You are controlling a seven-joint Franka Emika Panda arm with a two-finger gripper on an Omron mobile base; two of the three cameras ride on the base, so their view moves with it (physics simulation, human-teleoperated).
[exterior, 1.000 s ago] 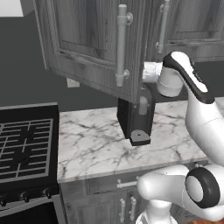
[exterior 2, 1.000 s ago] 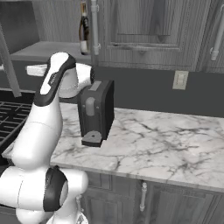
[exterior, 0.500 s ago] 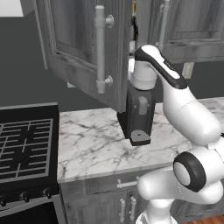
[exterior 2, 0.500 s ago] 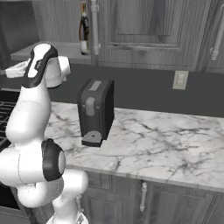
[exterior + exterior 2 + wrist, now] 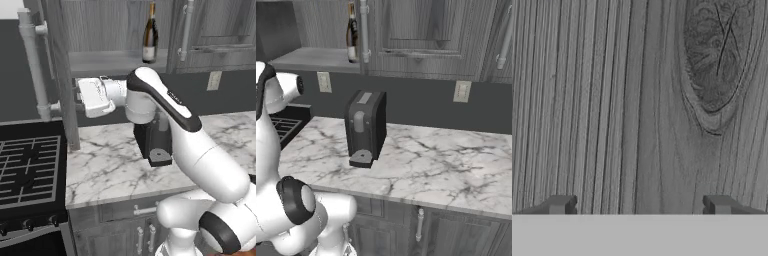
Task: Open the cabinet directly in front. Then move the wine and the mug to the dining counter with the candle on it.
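Cabinet (image 5: 60, 75) door swung wide; gripper (image 5: 640, 206) spread, empty, against its wood; wine (image 5: 149, 34) is best approached next.

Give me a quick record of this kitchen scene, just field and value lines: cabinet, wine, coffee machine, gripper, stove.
cabinet: left door swung wide open, right door closed
wine: upright on the open shelf, untouched
mug: cannot tell where it is
coffee machine: black, on the marble worktop below the cabinet
gripper: fingers spread, nothing between them, facing the wood grain of the open door at close range
stove: black grates, left of the worktop
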